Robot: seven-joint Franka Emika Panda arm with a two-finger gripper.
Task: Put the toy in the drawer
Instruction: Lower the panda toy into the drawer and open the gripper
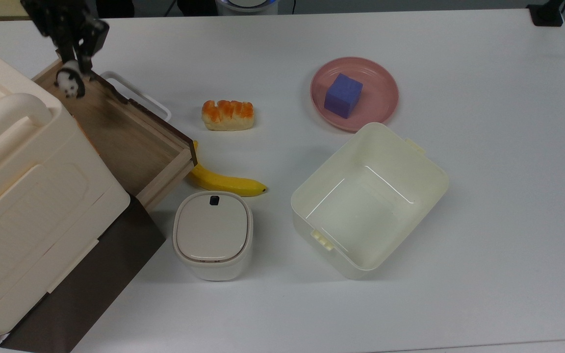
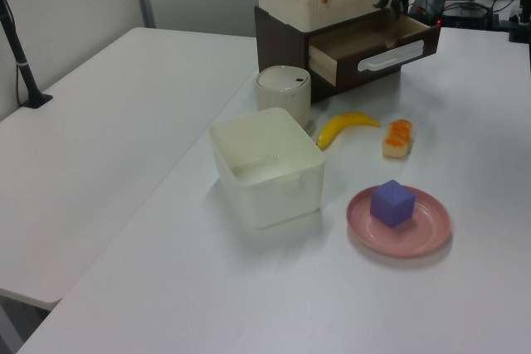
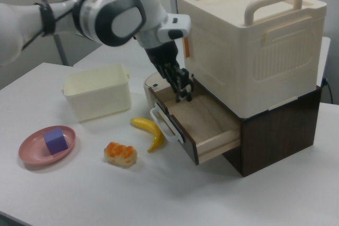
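Black-and-white panda figurine (image 1: 69,84) hangs pinched in my closed tool (image 1: 72,66) above the open light-wood drawer (image 1: 115,135); I judge only lowering and release remain.

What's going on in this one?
A Franka arm's pincer holds a small panda toy over the back end of the open wooden drawer, not yet released. On the table sit a banana, a bread toy, a purple cube on a pink plate, and an open cream bin.
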